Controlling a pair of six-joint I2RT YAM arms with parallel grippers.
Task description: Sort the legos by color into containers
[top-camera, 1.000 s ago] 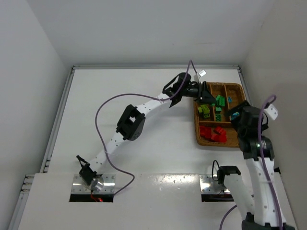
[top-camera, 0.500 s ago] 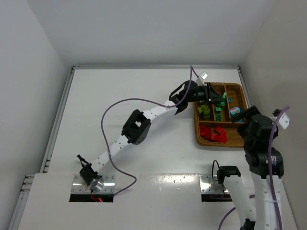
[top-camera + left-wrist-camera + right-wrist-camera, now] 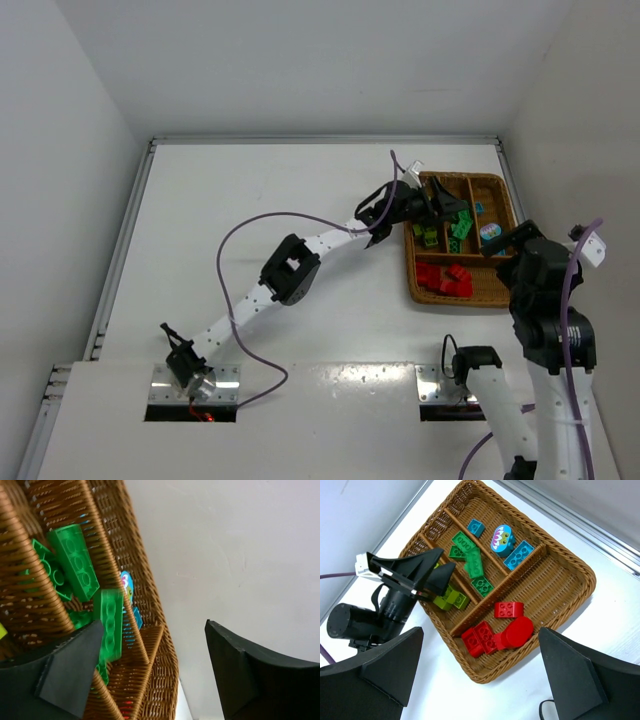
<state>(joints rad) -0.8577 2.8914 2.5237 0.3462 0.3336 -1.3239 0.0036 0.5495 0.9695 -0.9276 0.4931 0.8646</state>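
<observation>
The wicker tray (image 3: 572,562) holds the legos in its long compartments. Red bricks (image 3: 483,638) fill the near one, with lime bricks (image 3: 451,599) and dark green bricks (image 3: 471,559) in the middle ones. Blue bricks (image 3: 519,555) and a printed block (image 3: 501,537) lie in the right-hand one. My left gripper (image 3: 447,560) hangs open over the green compartments with nothing between its jaws. In the left wrist view a dark green brick (image 3: 110,622) lies by the left finger (image 3: 75,670). My right gripper (image 3: 481,630) is open, high above the tray's red end.
The tray (image 3: 412,290) sits at the table's right side, close to the right wall and the raised back rail (image 3: 320,140). The left arm (image 3: 290,268) stretches diagonally across the table, its purple cable (image 3: 240,230) looping above the white surface.
The left gripper has slid further over the tray and its jaws have opened. The right arm drew back toward its base early on, then stayed put.
</observation>
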